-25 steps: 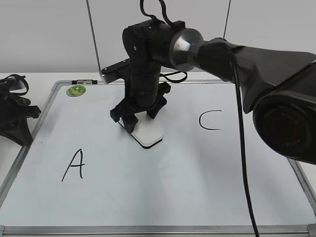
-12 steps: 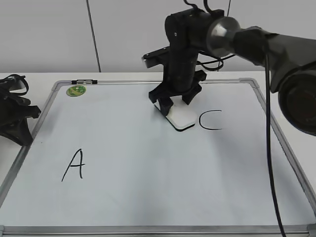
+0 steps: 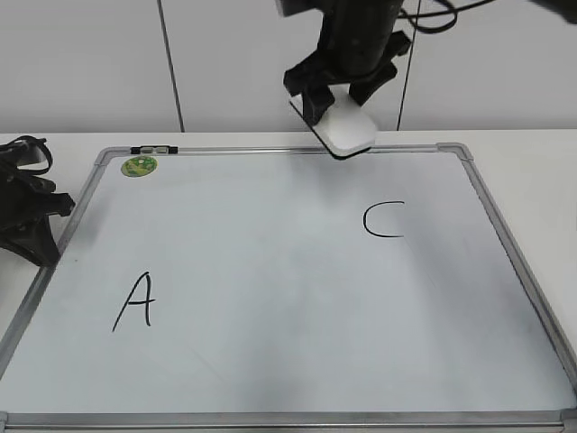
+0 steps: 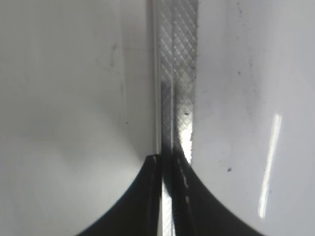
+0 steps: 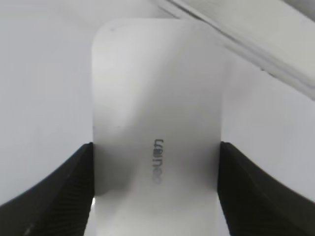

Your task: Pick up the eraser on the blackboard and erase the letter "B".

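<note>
Lifted clear since a second ago, my right claw (image 3: pixel 341 108) now grasps the eraser (image 3: pixel 350 129) above the blackboard (image 3: pixel 270 271) far edge, left claw (image 4: pixel 167 164) clenched empty; released here, it might drop onto the "C" (image 3: pixel 382 220).

**Right arm raised with a full grip, left arm parked low**

The right arm reached in from the top of the exterior view, its wrist pointing down and slightly tilted. The right gripper (image 3: pixel 335 113) hung above the far edge of the work surface, its two dark fingers (image 5: pixel 59 191) spread wide and pressed against the long sides of the eraser (image 5: pixel 156 123), which it carried clear of the surface.

The left arm sat folded at the left edge of the exterior view, low and well apart from the right arm. The left gripper (image 4: pixel 167 162) had its fingertips drawn together, with nothing between them.
</note>
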`<state>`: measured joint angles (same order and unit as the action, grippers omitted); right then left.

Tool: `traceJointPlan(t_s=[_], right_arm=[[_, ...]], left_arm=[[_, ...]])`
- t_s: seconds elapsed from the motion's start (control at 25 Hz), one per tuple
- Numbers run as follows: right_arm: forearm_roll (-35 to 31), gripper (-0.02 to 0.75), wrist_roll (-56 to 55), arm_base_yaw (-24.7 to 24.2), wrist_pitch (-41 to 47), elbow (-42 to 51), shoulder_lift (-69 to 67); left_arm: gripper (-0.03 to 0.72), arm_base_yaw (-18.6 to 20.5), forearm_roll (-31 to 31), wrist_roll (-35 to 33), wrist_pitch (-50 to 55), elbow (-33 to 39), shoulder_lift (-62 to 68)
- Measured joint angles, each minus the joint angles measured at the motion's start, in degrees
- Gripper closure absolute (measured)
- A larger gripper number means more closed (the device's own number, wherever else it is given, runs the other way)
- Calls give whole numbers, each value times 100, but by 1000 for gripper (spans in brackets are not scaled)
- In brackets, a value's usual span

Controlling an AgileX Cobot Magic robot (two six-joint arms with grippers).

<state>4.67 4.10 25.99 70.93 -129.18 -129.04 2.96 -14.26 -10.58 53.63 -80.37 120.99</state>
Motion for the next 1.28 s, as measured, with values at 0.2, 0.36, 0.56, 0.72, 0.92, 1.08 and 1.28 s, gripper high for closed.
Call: traceJointPlan(t_s=[0.2,0.36,0.56,0.72,0.92,1.08,1.28], right_arm=[[61,199,13,0,42,547,886],[106,199,26,-216,42,1480,1672],[150,199,-55,-811,46,2802,2405],[-135,199,-114,-1403,-96,3899,2917],[-519,199,-114,-2017,-891,5162,3216],[-506,199,-114,-2148,-1557,5689,3216],[-526,199,-175,-2148,-2103,5714,2917]], left_arm=[[678,0,-9,0,0,0,0],[678,0,-21,0,-10,0,0],[678,0,-31,0,-10,0,0],[678,0,-31,0,-10,0,0],[678,0,-31,0,-10,0,0],[678,0,-42,0,8,0,0],[678,0,-42,0,8,0,0]])
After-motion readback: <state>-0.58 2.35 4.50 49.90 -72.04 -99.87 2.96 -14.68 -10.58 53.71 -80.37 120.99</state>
